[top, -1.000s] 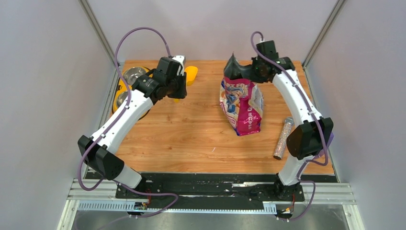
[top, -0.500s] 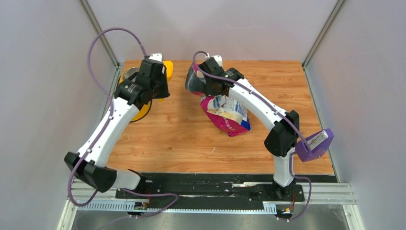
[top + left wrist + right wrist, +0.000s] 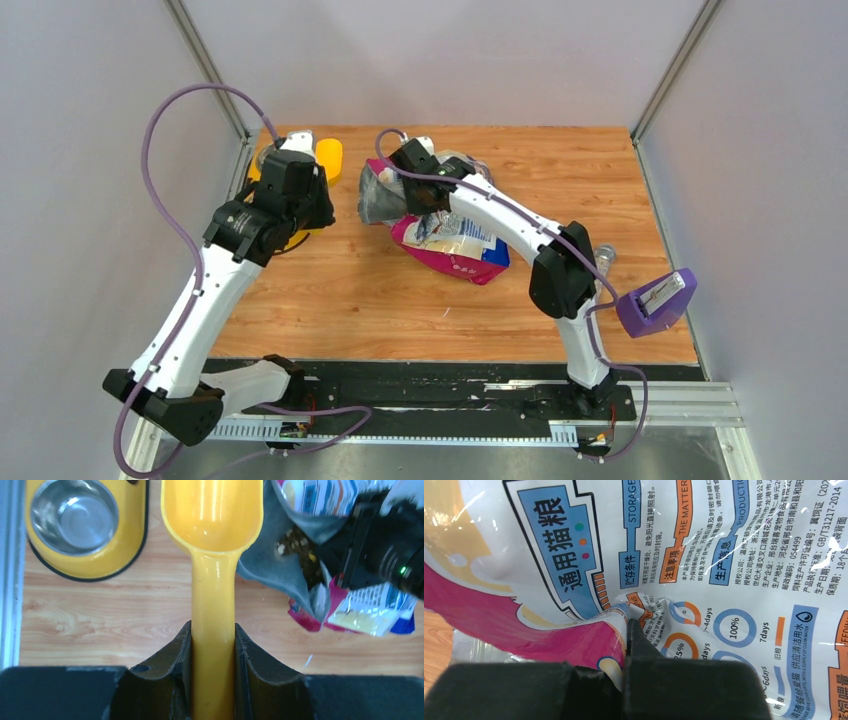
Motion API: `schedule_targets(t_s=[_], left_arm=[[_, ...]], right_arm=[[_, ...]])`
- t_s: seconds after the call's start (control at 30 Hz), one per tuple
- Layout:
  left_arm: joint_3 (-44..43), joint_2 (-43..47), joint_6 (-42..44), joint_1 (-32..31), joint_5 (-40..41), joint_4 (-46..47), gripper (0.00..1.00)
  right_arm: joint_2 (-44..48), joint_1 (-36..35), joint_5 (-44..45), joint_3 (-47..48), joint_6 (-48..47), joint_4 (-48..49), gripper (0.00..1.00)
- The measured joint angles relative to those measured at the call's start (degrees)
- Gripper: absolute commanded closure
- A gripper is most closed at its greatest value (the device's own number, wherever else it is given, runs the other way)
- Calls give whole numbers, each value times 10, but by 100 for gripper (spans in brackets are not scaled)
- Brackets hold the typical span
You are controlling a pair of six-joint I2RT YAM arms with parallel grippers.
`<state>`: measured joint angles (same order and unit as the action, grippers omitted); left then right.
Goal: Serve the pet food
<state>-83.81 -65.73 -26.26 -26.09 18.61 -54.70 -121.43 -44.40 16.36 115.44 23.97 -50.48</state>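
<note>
The left hand (image 3: 212, 635) grips an empty yellow scoop (image 3: 212, 510) (aimed at kibble (image 3: 296, 540)); the right hand (image 3: 630, 630) pinches the bag (image 3: 724, 555), tilting its mouth open for scooping.

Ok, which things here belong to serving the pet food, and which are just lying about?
For the job: cat food bag, kibble inside it, yellow scoop, yellow feeder bowl.
Lying about: speckled tube, mostly hidden.

Lab booth — grey panel walls (image 3: 450, 60)
</note>
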Motion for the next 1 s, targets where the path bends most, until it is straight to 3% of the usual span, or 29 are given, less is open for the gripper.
schedule_targets(t_s=[0.53,0.83,1.0], left_arm=[[108,7,89,0,-219,-6,100],[109,-17,178,1,-248,5,100],[102,-19,211,1,-259,5,100]], right_arm=[[65,18,-20,0,-107,-28,100],[66,-3,-20,0,-164,-40,100],[82,-14,-31,-45,-144,-21,100]])
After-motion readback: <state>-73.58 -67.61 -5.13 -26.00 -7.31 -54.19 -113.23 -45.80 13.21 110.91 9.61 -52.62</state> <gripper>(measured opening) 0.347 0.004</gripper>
